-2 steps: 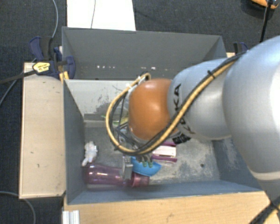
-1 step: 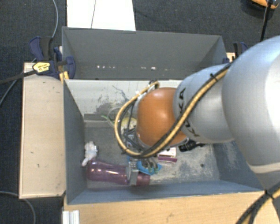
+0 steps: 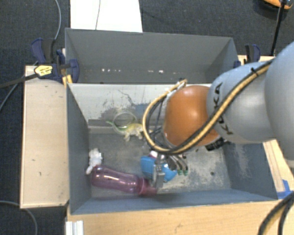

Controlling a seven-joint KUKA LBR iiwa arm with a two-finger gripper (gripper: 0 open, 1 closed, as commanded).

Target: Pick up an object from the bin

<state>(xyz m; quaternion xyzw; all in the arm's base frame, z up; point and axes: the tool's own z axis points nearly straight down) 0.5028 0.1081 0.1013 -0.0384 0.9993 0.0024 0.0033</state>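
Grey bin [image 3: 147,53], gripper [image 3: 159,173] low near the front wall, seemingly touching a blue object [image 3: 148,164] there, whether parted or closed cannot be told, purple bottle [image 3: 118,181] lying along the front wall beside it, white scrap [image 3: 94,157] toward the front-left corner.

Blue thing [image 3: 147,165] half behind pincer [image 3: 159,176]

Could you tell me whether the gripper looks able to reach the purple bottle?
Probably yes: the gripper hangs at the right end of the purple bottle, which has nothing lying on it.
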